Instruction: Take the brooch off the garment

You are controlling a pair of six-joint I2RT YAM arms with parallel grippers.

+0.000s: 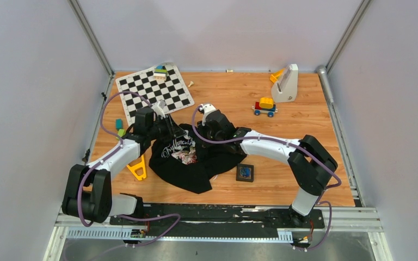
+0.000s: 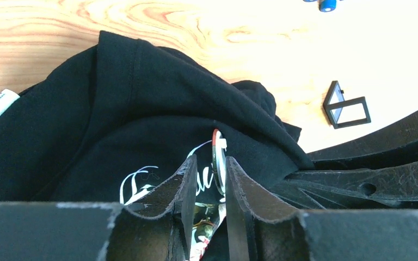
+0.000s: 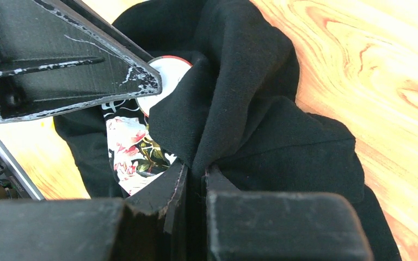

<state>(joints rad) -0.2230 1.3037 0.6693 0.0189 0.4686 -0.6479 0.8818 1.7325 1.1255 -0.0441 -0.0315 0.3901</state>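
So the desk (image 1: pixel 305 179) isn't the problem here, the shirt (image 1: pixel 193 173) is. It's a floppy black heap in the middle of the desk with nothing weighing it down. If the pull goes straight up, my guess is the whole thing rides along instead of letting go.

The right gripper (image 3: pixel 195 173) is closed on a fold of the shirt, right beside the printed front, so it's the anchor. That fold looks thick and bunched. If it slides out, there's no counter-tension and the cloth just stretches or tears around the pin.

The left gripper (image 2: pixel 211 166) has its jaws on either side of the brooch (image 3: pixel 170 73), narrow gap, but I can't tell whether it's actually pinching it or only straddling it.

The brooch is on the shirt front next to the lettering, between the two grippers, with a flap of cloth lying over part of it. The hold is on its thin edge only, so it could easily twist and pop free. That flap could also get caught in the jaws.
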